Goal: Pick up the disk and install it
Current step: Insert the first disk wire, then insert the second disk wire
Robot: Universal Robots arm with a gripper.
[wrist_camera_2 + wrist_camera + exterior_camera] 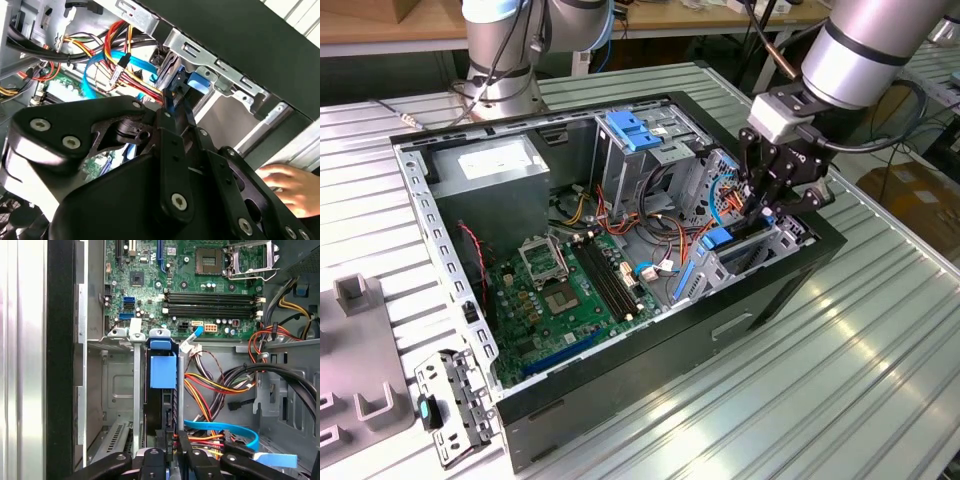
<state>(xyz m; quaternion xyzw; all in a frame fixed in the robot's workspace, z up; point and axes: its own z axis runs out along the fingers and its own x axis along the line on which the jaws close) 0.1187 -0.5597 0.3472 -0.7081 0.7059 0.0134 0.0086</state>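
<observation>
Here, in the exterior view, the end effector [766,207] reaches into the open computer case [650,350] on the ribbed desk [800,400], over the drive cage [745,250] at the exterior view's right. In the second wrist view, its fingers [172,107] are still part open by the disk [192,82] at the cage mouth; a hand [285,185] rests outside the case. In the first wrist view, the disk [162,372] stands upright in the cage slot, below the motherboard [200,295].

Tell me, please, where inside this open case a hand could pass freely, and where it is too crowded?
Free: the bare grey floor of the empty bay beside the disk, bordered by the case wall, and the motherboard area, which has few cables over it. Crowded: the cable tangle beside the disk, and the drive cage where the gripper sits.
</observation>
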